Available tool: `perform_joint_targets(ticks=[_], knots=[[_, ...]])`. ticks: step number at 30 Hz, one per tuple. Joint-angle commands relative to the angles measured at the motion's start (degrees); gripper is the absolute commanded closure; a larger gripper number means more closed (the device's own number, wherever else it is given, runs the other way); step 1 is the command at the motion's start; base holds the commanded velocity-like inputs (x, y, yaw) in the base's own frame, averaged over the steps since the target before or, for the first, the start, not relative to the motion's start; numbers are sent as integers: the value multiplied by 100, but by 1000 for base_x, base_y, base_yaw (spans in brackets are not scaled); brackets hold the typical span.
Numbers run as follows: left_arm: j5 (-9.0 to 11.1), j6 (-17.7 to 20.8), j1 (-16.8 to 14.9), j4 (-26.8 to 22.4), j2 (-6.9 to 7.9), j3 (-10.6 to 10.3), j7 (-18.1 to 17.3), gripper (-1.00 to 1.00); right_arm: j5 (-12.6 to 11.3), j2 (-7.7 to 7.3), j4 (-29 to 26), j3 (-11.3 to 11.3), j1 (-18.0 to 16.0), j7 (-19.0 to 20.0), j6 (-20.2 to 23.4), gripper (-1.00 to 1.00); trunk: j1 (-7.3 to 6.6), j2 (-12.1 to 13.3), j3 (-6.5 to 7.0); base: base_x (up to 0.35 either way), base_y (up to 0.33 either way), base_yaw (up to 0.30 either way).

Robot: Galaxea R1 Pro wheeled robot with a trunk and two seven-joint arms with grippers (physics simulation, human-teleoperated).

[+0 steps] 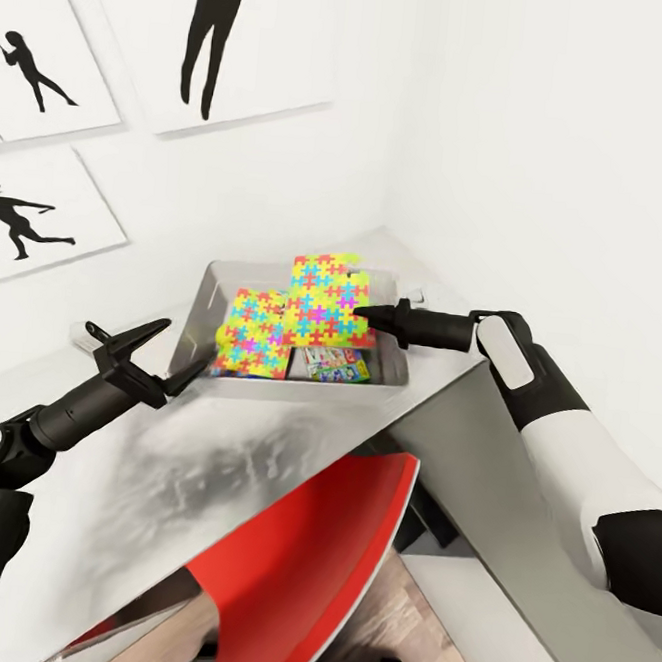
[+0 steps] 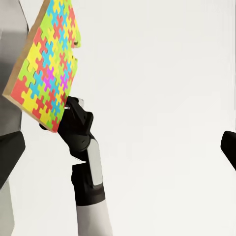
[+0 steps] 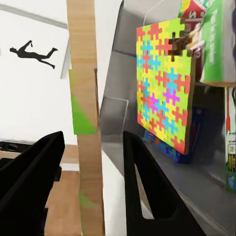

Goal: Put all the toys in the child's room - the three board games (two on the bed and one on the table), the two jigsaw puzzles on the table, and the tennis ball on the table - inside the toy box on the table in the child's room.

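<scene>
Holding one puzzle sheet by its edge, the right tool has its two black fingers clamped either side of the thin wooden board, so it's closed on that sheet. The sheet hangs over the far half of the grey toy box, tilted, with its lower corner close to the second puzzle sheet that already lies inside the box. Under those, a colourful game box sits against the near wall of the box.

Left tool is spread open with nothing in it, one fingertip just beside the box's near left corner, touching or almost, can't tell.

The toy box sits at the far end of the shiny table, tight in the corner between white walls, so little room behind it. A red chair is tucked under the table's near edge.
</scene>
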Motion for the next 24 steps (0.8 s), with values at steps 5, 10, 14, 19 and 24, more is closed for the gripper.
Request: perform_joint_targets(ticks=[5,10,14,19,24], knots=[[-53,18,0,4,7,3,-52,-100,22,-4,1,13,-5,43,4,100,3,-9,-8,0,0,295],[-53,18,4,4,20,5,-52,-100,31,-2,-2,15,-5,-2,4,100,3,-9,-11,0,0,211],[-53,18,5,4,29,5,-52,-100,35,3,0,16,-5,-282,4,100,3,-9,-12,0,0,106],[-53,18,5,4,35,5,-52,-100,10,89,-1,11,-37,-1016,4,100,3,-9,-13,0,0,50],[-53,18,6,4,39,5,-52,-100,-2,220,7,-3,-120,-1532,4,100,3,-9,-13,0,0,22]])
